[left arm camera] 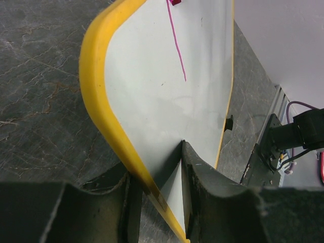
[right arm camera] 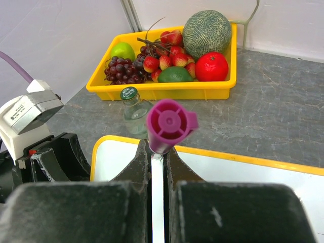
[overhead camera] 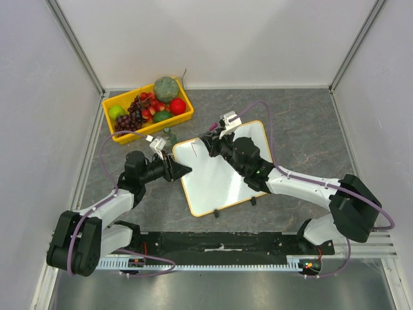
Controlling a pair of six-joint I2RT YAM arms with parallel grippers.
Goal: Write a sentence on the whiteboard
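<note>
The whiteboard (overhead camera: 219,184), white with a thin yellow-orange frame, lies tilted on the grey table with two black feet on its near edge. My left gripper (overhead camera: 182,170) is shut on its left edge; in the left wrist view the frame (left arm camera: 93,96) runs between my fingers. My right gripper (overhead camera: 210,138) is over the board's far left corner, shut on a magenta marker (right arm camera: 169,124) held upright. Of the sentence only one thin pink stroke (left arm camera: 177,45) shows on the board. The marker's tip is hidden in the right wrist view.
A yellow tray (overhead camera: 155,130) of fruit stands at the back left, also in the right wrist view (right arm camera: 162,91). A small clear bottle with a green cap (right arm camera: 132,109) stands between the tray and the board. Grey walls close in left, right and back.
</note>
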